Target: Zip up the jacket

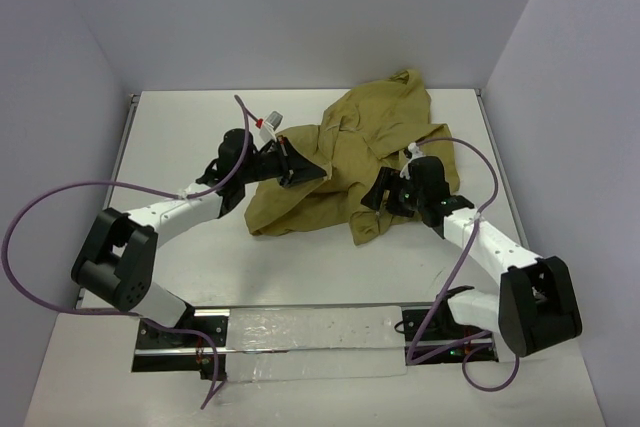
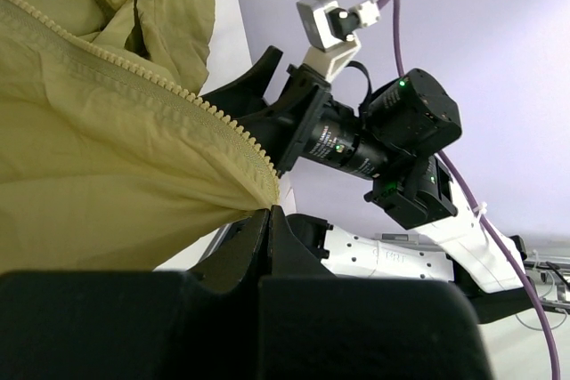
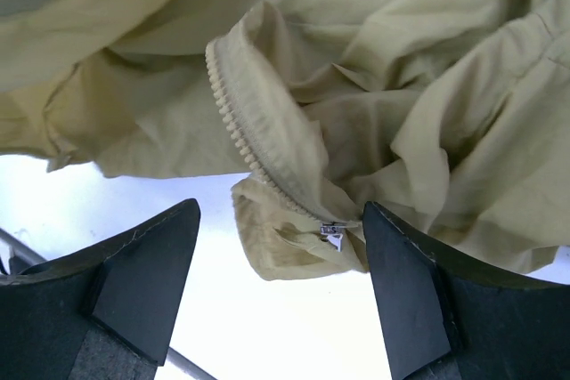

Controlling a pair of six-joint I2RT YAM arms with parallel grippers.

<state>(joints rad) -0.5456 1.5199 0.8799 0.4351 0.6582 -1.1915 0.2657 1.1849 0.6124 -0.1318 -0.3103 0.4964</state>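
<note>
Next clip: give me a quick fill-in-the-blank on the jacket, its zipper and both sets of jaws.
1. The left jaws are ____ on a corner of the jacket, where its zipper teeth end.
2. The right jaws stand ____, with the zipper slider showing between them in the right wrist view.
3. The jacket lies on a ____ table.
Missing words: shut; open; white.

surface: white table [image 1: 180,127] | on it: crumpled olive-tan jacket [image 1: 340,167], right of centre
</note>
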